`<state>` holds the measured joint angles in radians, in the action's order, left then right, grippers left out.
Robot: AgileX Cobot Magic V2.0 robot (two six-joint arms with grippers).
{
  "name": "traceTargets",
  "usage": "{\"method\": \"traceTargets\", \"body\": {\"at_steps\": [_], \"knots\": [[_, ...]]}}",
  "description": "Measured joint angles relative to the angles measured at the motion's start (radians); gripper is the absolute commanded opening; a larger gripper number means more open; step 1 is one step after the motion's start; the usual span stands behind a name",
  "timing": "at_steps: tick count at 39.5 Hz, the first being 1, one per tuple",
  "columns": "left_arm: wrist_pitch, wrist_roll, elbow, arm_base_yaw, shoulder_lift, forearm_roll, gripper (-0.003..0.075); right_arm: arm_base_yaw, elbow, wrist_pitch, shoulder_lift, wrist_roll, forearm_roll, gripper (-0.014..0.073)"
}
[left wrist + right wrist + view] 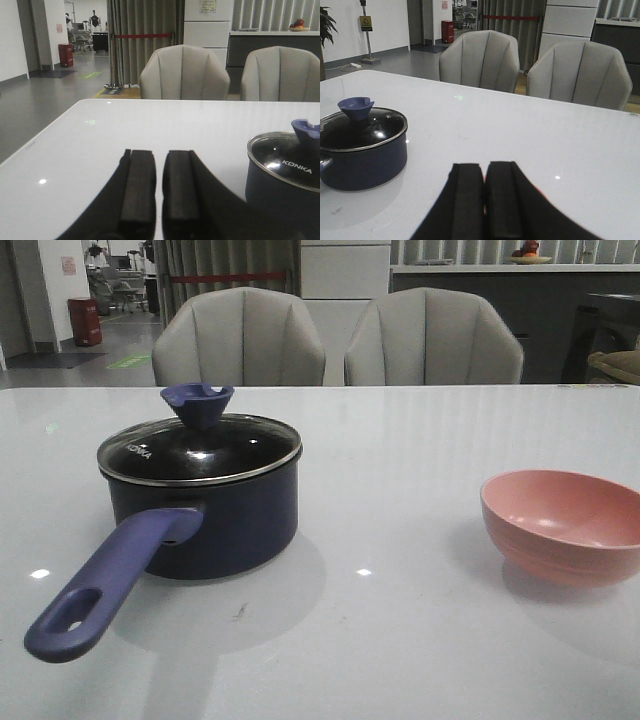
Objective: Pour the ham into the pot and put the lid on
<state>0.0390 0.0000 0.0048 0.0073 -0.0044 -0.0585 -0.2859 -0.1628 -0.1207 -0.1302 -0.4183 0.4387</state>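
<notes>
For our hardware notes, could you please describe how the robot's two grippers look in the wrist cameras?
Both the left gripper and the right gripper look alike: matte black, each with two flat, rectangular, bar-shaped jaws that widen into flared black bases. No cables or markings are visible.

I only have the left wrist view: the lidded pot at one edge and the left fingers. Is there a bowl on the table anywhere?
Observer: Yes. In the front view a pink bowl stands upright on the table, well to the right of the pot and apart from it.
Operator: Any ham in it?
Observer: None shows on the part of its inner wall that the front view reveals; its bottom is hidden. The lid sits level on the pot, too dark to see through.
Operator: And the right arm?
Observer: The right gripper has its fingers together and holds nothing; neither arm shows in the front view.
</notes>
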Motion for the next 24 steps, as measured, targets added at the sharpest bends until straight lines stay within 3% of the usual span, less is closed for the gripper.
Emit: {"method": "traceTargets", "body": {"at_steps": [24], "knots": [[0.000, -0.058, 0.000, -0.002, 0.000, 0.016, 0.0134, 0.000, 0.000, 0.000, 0.000, 0.000, 0.000, 0.0143]]}}
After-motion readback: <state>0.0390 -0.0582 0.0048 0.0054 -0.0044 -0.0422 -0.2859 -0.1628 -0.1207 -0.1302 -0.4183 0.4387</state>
